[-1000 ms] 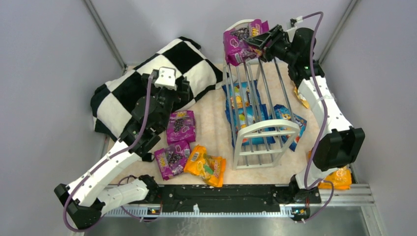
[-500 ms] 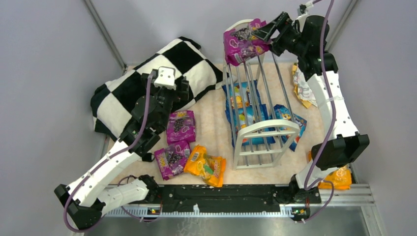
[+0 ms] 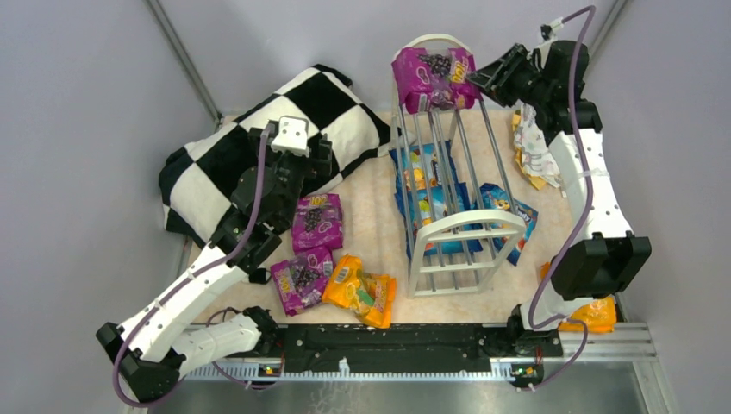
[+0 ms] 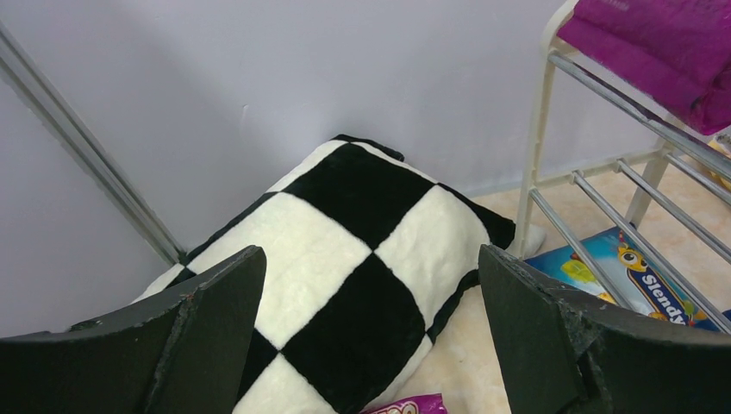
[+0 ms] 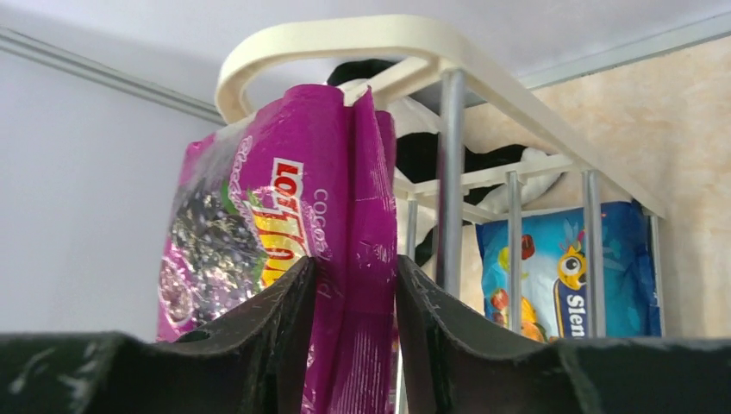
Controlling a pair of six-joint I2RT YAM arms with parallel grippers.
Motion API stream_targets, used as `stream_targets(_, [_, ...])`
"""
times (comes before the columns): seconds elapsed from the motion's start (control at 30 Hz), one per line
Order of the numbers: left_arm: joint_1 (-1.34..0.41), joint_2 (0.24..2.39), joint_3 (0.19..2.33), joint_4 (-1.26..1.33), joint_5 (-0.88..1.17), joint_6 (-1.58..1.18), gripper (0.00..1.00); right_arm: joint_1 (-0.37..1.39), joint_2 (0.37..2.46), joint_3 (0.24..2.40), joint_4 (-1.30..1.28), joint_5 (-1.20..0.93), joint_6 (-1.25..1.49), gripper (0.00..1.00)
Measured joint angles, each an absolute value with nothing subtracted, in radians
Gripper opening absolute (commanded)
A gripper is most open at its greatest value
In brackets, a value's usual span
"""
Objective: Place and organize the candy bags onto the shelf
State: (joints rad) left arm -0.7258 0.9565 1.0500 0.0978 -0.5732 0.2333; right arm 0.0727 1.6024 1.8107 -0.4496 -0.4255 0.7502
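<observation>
The white wire shelf [image 3: 459, 226] stands at the table's middle right. A purple candy bag [image 3: 431, 78] lies on the far end of its top rods. My right gripper [image 3: 483, 82] is at that bag's right edge. In the right wrist view the right gripper [image 5: 355, 293] is closed on the purple bag's [image 5: 259, 216] folded edge, beside the shelf's arch [image 5: 345, 43]. My left gripper [image 3: 323, 159] is open and empty, hovering by the checkered cushion [image 3: 259, 147]. In the left wrist view the left gripper [image 4: 371, 345] frames the cushion [image 4: 362, 250] and the shelf's end [image 4: 541, 121].
Two purple bags [image 3: 317, 222] [image 3: 302, 278] and an orange bag [image 3: 360, 289] lie on the table left of the shelf. Blue bags [image 3: 427, 185] [image 3: 510, 216] lie under and beside it. A crumpled pale bag [image 3: 533, 151] and an orange bag [image 3: 595, 312] lie at the right.
My right gripper has moved right and slightly down with the purple bag, which went from tilted up to lying flatter on the top rods. The left arm has not moved.
</observation>
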Motion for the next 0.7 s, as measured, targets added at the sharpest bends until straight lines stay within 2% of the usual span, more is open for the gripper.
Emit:
stream_targets(0.07, [-0.723, 0.960, 1.050, 0.096, -0.573, 0.233, 0.99, 0.039, 1.595, 1.766, -0.413, -0.473, 0.755, 0.25])
stream_targets(0.2, [-0.717, 0.966, 1.050, 0.089, -0.565, 0.228, 0.99, -0.013, 1.597, 1.728, -0.361, -0.569, 0.762, 0.14])
stream_targets(0.4, [-0.714, 0.967, 1.050, 0.089, -0.561, 0.217, 0.99, -0.040, 1.606, 1.728, -0.340, -0.628, 0.742, 0.02])
stream_targets(0.47, [-0.714, 0.967, 1.050, 0.089, -0.561, 0.215, 0.99, -0.040, 1.608, 1.729, -0.338, -0.640, 0.734, 0.10])
stream_targets(0.57, [-0.714, 0.967, 1.050, 0.089, -0.561, 0.212, 0.99, -0.041, 1.612, 1.736, -0.344, -0.655, 0.729, 0.34])
stream_targets(0.7, [-0.714, 0.967, 1.050, 0.089, -0.561, 0.211, 0.99, -0.051, 1.601, 1.724, -0.323, -0.679, 0.756, 0.56])
